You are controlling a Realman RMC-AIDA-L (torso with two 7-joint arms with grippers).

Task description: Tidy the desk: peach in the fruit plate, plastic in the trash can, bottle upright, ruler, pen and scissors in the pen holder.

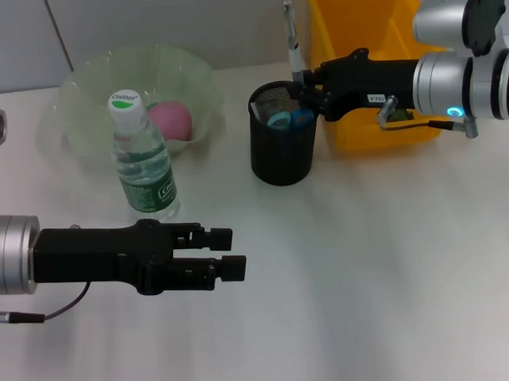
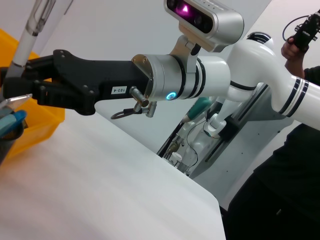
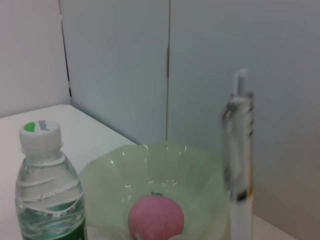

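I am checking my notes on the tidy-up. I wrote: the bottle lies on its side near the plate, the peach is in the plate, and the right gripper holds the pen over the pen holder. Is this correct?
One detail is wrong. The bottle stands upright beside the fruit plate, cap up, as the head view shows. The rest holds: the peach sits in the plate, and the right gripper holds the pen over the pen holder.

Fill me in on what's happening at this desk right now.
The right end effector holds a pen upright over the black mesh pen holder, which already has scissors inside. The peach sits in the green fruit plate, and the water bottle stands upright beside it. The left end effector hangs over the table in front of the bottle, holding nothing. A yellow bin stands behind the pen holder.
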